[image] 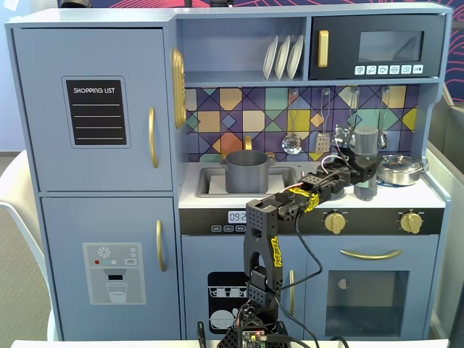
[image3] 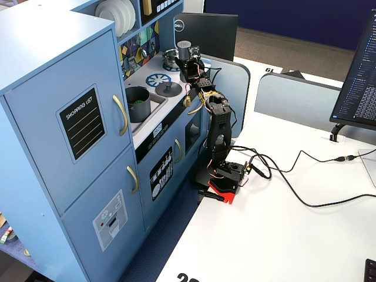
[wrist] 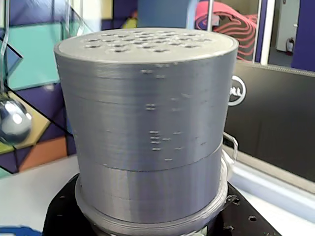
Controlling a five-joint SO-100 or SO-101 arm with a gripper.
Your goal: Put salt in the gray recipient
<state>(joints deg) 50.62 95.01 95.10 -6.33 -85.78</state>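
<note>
In a fixed view, the gray pot (image: 246, 171) sits in the toy kitchen's sink (image: 209, 178), left of the arm. To its right, the gripper (image: 365, 168) appears clamped around the gray salt shaker (image: 366, 141), held upright above the countertop (image: 406, 194), beside the steel saucepan (image: 399, 170). The wrist view shows the shaker's perforated top (wrist: 142, 43).

Plates (image: 283, 56), ladle (wrist: 14, 120), Dell monitor (image3: 205, 34).

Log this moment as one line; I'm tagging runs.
phase: carry | fingers: shut on salt shaker, upright, above stovetop | gray pot: in sink, left in a fixed view | salt: not yet poured
</note>
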